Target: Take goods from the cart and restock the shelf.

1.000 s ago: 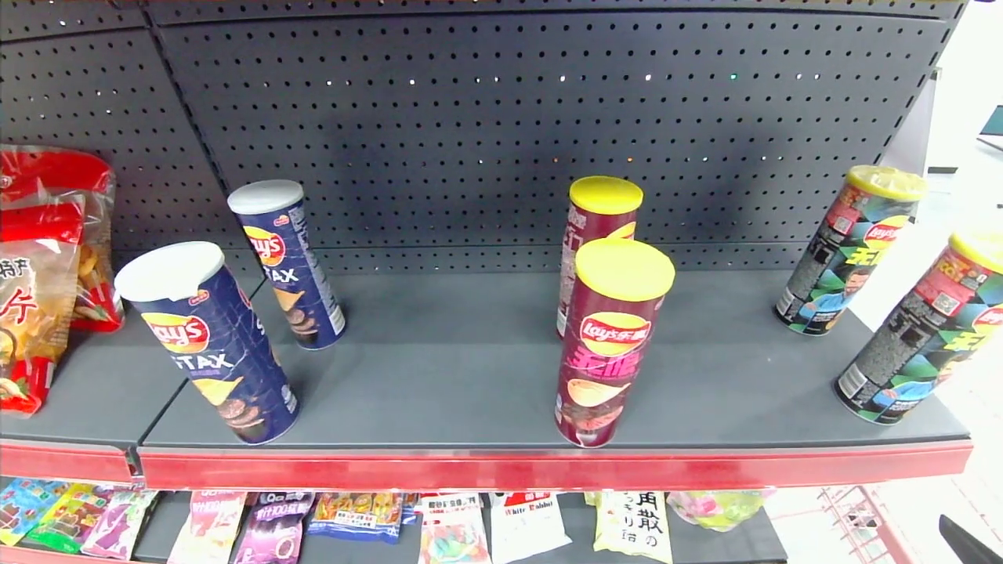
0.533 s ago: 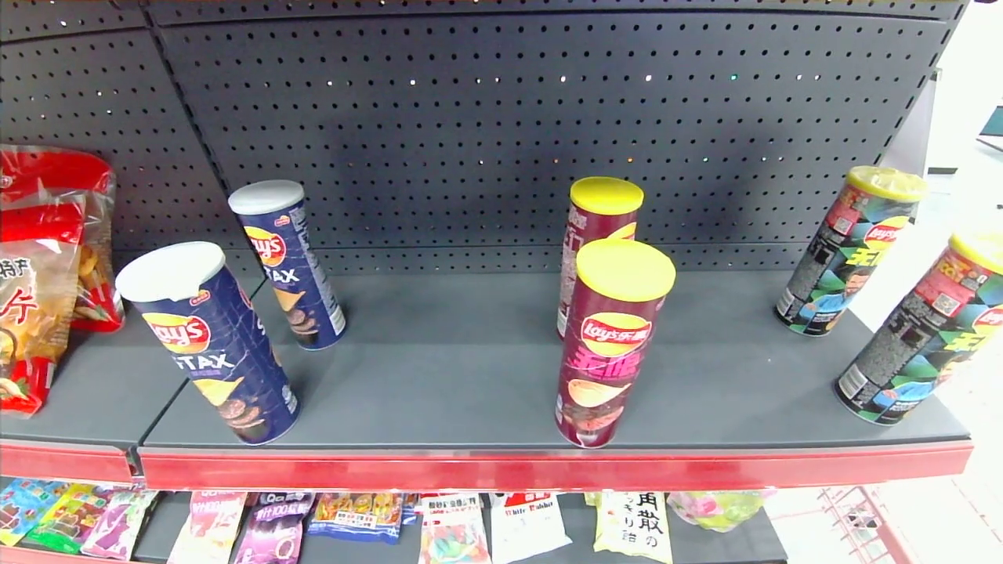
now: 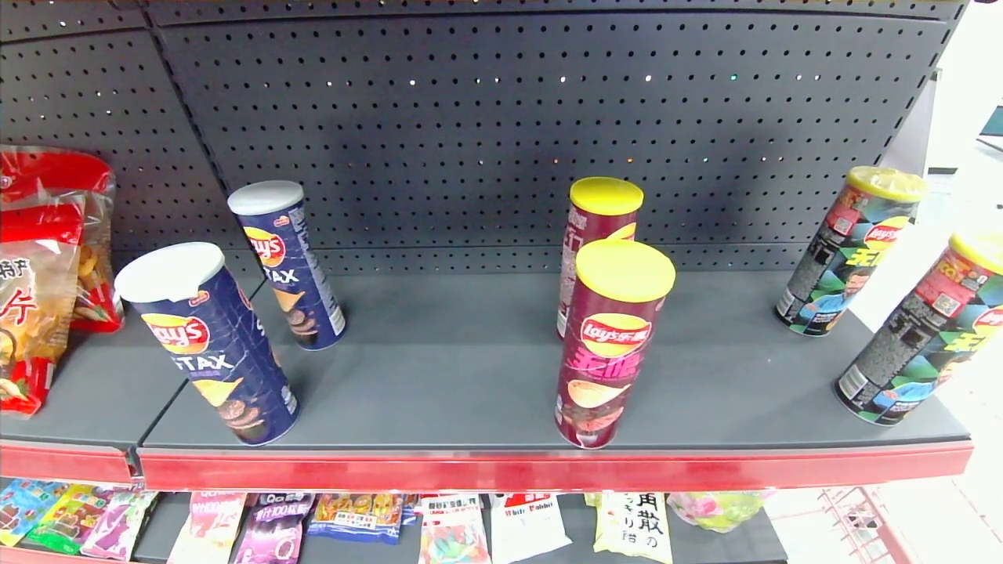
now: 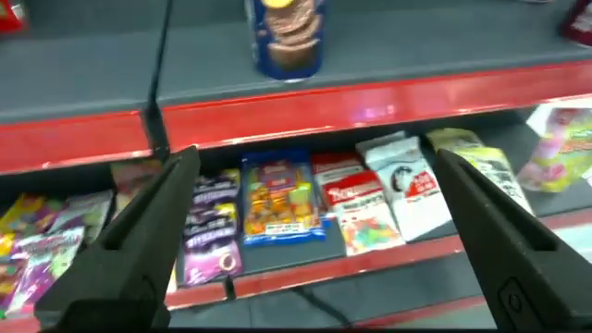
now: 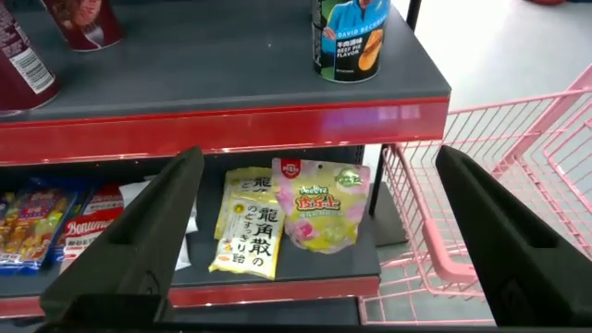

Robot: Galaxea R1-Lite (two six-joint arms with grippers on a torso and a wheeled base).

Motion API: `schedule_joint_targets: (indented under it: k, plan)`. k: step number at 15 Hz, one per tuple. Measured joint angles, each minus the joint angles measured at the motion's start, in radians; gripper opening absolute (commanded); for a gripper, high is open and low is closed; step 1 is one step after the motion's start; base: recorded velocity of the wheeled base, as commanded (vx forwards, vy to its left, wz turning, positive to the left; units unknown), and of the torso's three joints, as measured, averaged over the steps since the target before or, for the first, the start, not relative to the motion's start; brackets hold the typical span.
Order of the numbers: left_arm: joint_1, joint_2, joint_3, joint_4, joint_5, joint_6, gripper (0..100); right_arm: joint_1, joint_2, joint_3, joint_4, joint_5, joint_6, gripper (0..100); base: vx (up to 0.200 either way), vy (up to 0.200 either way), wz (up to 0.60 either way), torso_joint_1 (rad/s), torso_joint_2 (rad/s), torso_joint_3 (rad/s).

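On the grey shelf (image 3: 470,368) two blue chip cans (image 3: 208,345) (image 3: 286,262) stand at the left. Two maroon cans with yellow lids (image 3: 607,345) (image 3: 599,211) stand in the middle, and two black-and-green cans (image 3: 850,251) (image 3: 921,329) at the right. My left gripper (image 4: 314,240) is open and holds nothing. It hangs in front of the lower shelf's candy bags (image 4: 277,208), below a blue can (image 4: 287,37). My right gripper (image 5: 319,240) is open and holds nothing. It is below the shelf's right end, beside the pink wire cart (image 5: 518,185).
Red snack bags (image 3: 43,266) fill the shelf's far left. The pegboard back wall (image 3: 501,133) closes the shelf behind. The shelf has a red front lip (image 3: 548,470). Bare shelf lies between the blue and maroon cans. The cart's rim (image 3: 862,517) shows at the lower right.
A dark arm part seen one second ago at the head view's lower right corner has left that view. The cans have not moved.
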Motion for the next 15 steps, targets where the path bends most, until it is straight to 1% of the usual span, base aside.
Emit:
schedule_joint_targets:
  k: [1,2,3,5,7,15]
  plan:
    - [0.049,-0.002,0.001,0.000,0.002,0.002,100,0.000,-0.001,0.000,0.001,0.002,-0.003,100,0.000,0.000,0.00,0.000,0.00,0.000]
    - [0.082,-0.008,0.002,0.000,0.002,0.002,100,0.000,-0.001,0.000,0.001,0.003,-0.005,100,0.000,0.000,0.00,0.000,0.00,0.000]
    - [0.087,-0.023,0.002,-0.002,-0.003,0.003,100,-0.001,-0.002,0.000,0.000,0.003,-0.008,100,0.000,0.000,0.00,0.000,0.00,0.000]
    - [0.070,-0.054,0.003,-0.003,-0.024,-0.001,100,0.000,-0.003,0.000,0.000,0.020,-0.031,100,0.000,0.000,0.00,0.000,0.00,0.000]
    - [0.066,-0.070,0.003,-0.004,-0.024,-0.003,100,0.000,-0.004,0.002,-0.002,0.038,-0.037,100,0.000,0.000,0.00,0.000,0.00,0.000]
    - [0.067,-0.085,0.004,-0.004,-0.019,-0.004,100,0.000,-0.005,0.004,-0.002,0.035,-0.034,100,0.000,0.000,0.00,0.000,0.00,0.000]
